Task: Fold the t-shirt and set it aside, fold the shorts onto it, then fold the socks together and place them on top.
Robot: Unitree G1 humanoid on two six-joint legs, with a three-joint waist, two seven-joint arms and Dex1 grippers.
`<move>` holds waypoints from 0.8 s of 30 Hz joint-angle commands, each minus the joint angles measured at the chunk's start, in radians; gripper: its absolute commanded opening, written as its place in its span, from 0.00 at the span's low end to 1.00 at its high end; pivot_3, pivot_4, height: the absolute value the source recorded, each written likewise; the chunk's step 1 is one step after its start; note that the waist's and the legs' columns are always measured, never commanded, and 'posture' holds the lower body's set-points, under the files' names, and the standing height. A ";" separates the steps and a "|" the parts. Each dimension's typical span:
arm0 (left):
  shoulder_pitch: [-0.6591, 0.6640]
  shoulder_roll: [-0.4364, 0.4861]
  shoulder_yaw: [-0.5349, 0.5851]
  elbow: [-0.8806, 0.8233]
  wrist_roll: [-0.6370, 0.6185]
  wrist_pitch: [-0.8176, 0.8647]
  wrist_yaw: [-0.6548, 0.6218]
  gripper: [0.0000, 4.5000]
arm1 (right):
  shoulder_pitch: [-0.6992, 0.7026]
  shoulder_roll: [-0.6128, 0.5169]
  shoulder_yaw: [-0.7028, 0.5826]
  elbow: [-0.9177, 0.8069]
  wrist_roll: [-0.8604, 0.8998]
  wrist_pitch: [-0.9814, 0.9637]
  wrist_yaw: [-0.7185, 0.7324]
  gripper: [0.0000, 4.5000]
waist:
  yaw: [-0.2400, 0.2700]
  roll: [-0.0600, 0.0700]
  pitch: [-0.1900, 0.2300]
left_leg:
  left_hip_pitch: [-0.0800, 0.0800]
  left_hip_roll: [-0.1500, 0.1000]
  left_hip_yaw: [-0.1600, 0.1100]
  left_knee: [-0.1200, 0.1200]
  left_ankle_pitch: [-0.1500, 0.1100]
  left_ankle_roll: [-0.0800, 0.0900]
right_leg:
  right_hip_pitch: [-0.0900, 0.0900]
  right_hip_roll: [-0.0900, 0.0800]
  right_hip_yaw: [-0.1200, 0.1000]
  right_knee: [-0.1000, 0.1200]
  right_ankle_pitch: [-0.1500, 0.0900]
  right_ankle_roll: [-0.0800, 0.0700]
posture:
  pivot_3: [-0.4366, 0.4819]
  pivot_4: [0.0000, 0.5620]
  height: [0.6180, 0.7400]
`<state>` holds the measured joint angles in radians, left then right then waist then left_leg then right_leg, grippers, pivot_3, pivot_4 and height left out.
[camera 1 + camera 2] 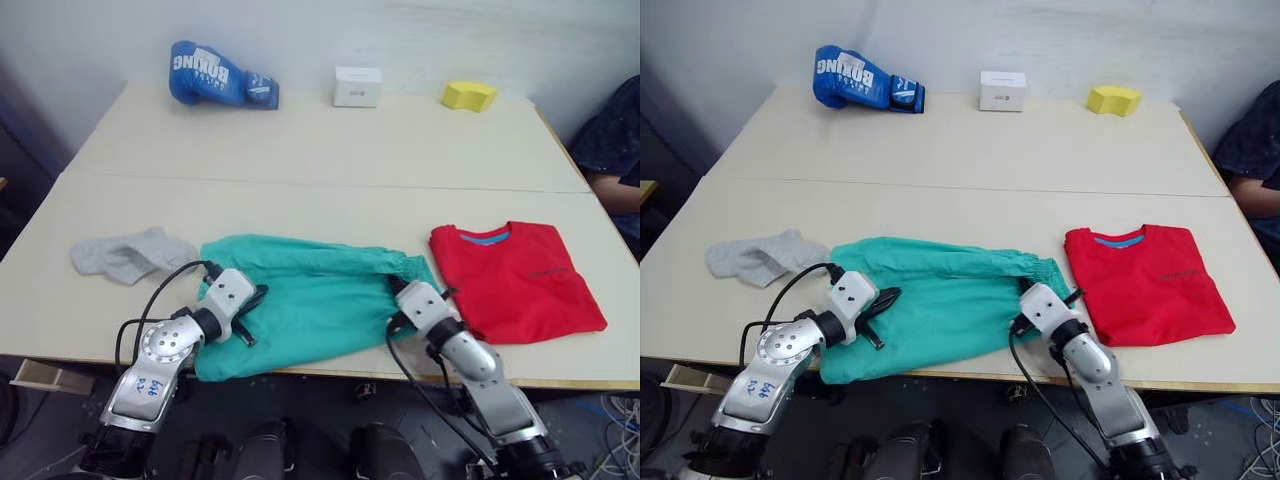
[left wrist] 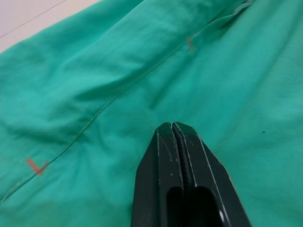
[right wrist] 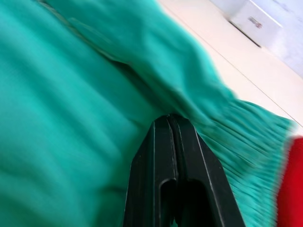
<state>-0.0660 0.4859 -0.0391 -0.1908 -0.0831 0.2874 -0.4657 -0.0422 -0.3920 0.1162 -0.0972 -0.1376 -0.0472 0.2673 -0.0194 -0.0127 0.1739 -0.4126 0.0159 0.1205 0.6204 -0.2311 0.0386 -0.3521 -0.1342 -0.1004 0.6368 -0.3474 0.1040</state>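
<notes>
Head view: shorts (image 1: 310, 300) spread flat at table (image 1: 330, 150) front edge, middle. Folded t-shirt (image 1: 515, 280) just right of them, nearly touching the waistband. Socks (image 1: 130, 253) bunched to the left, apart from shorts. Left gripper (image 1: 250, 300) over shorts' left part, right gripper (image 1: 392, 285) over waistband end. Boxing glove (image 1: 220, 76), white box (image 1: 357, 86), yellow block (image 1: 469, 95) along far edge. Person's sleeve (image 1: 612, 135) at right.

Left wrist: fingers (image 2: 165, 151) pressed together, nothing between, above green cloth.

Right wrist: fingers (image 3: 163, 142) closed and empty, beside gathered waistband.
</notes>
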 commanded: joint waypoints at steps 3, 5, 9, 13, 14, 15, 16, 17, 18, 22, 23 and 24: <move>-0.003 -0.065 0.050 -0.019 -0.105 -0.120 -0.051 0.01 | -0.041 0.073 -0.074 -0.193 0.235 0.087 0.066 0.00 | 0.000 0.001 0.001 | 0.001 0.000 0.000 -0.003 0.000 0.000 | -0.001 0.000 0.000 -0.001 0.000 0.000 | 0.48 0.27 1.00; -0.048 -0.075 0.056 -0.044 -0.161 -0.131 -0.101 0.01 | -0.093 0.103 -0.054 -0.253 0.306 0.127 0.106 0.00 | -0.006 0.002 0.002 | -0.002 0.001 0.000 -0.004 0.001 -0.001 | -0.004 0.001 0.000 0.000 0.000 -0.001 | 0.48 0.27 1.00; -0.163 -0.051 0.009 0.032 -0.118 -0.134 -0.151 0.01 | -0.191 0.121 0.021 -0.138 0.224 0.152 0.118 0.00 | -0.007 0.001 0.001 | -0.007 0.001 -0.001 -0.004 0.005 -0.003 | -0.009 0.002 -0.003 0.001 0.000 -0.001 | 0.48 0.27 1.00; -0.254 -0.056 -0.037 0.164 -0.053 -0.111 -0.136 0.01 | -0.248 0.150 0.046 0.058 0.121 0.113 0.034 0.00 | -0.006 0.001 0.001 | -0.008 -0.001 -0.001 -0.004 0.010 0.001 | -0.008 0.002 -0.004 0.001 0.000 -0.001 | 0.48 0.27 1.00; -0.259 -0.061 -0.040 0.189 -0.052 -0.060 -0.125 0.01 | -0.244 0.148 0.042 0.099 0.098 0.081 0.016 0.00 | -0.006 0.001 0.001 | -0.008 -0.001 0.000 -0.004 0.010 0.001 | -0.009 0.002 -0.004 0.001 0.000 -0.001 | 0.48 0.27 1.00; -0.256 -0.066 -0.039 0.211 -0.052 -0.023 -0.114 0.01 | -0.235 0.152 0.028 0.125 0.098 0.063 0.004 0.00 | -0.007 0.001 0.001 | -0.008 -0.002 0.000 -0.004 0.010 0.002 | -0.009 0.001 -0.004 0.001 0.000 0.000 | 0.48 0.27 1.00; -0.243 -0.063 -0.034 0.226 -0.046 -0.006 -0.105 0.01 | -0.216 0.145 0.005 0.136 0.100 0.043 -0.004 0.00 | -0.007 0.001 0.001 | -0.009 -0.002 0.000 -0.004 0.010 0.002 | -0.009 0.001 -0.004 0.001 0.000 0.000 | 0.48 0.27 1.00; -0.233 -0.060 -0.030 0.233 -0.041 0.001 -0.099 0.01 | -0.204 0.140 -0.011 0.142 0.104 0.029 -0.009 0.00 | -0.008 0.001 0.002 | -0.009 -0.002 0.000 -0.004 0.010 0.003 | -0.009 0.001 -0.004 0.001 0.000 0.000 | 0.48 0.27 1.00; -0.218 -0.054 -0.027 0.235 -0.032 -0.001 -0.092 0.01 | -0.185 0.127 -0.030 0.143 0.108 0.024 -0.010 0.00 | -0.007 0.001 0.002 | -0.009 -0.002 0.000 -0.004 0.009 0.003 | -0.009 0.001 -0.003 0.001 0.000 0.000 | 0.48 0.27 1.00; -0.186 -0.037 -0.027 0.233 -0.014 -0.013 -0.087 0.01 | -0.121 0.089 -0.108 0.120 0.142 0.007 -0.001 0.00 | -0.007 0.001 0.001 | -0.007 -0.001 0.000 -0.004 0.008 0.001 | -0.007 0.001 -0.003 -0.001 0.000 0.000 | 0.48 0.27 1.00; -0.184 -0.030 -0.032 0.234 -0.009 -0.022 -0.096 0.01 | -0.103 0.085 -0.132 0.103 0.171 0.003 0.013 0.00 | -0.006 0.001 0.001 | -0.006 -0.001 -0.001 -0.004 0.006 -0.002 | -0.006 0.000 -0.003 -0.001 0.000 0.000 | 0.48 0.27 1.00; -0.182 -0.026 -0.036 0.234 -0.006 -0.030 -0.102 0.01 | -0.092 0.083 -0.146 0.090 0.191 0.000 0.023 0.00 | -0.006 0.001 0.001 | -0.005 -0.001 -0.001 -0.004 0.005 -0.002 | -0.006 0.000 -0.003 0.000 0.000 0.000 | 0.48 0.27 1.00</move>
<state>-0.2689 0.4439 -0.0666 0.0200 -0.1172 0.2499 -0.5631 -0.1503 -0.2990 0.0158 0.0227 0.0149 -0.0412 0.2801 -0.0251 -0.0120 0.1751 -0.4176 0.0148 0.1194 0.6161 -0.2264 0.0375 -0.3575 -0.1338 -0.1031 0.6364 -0.3472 0.1041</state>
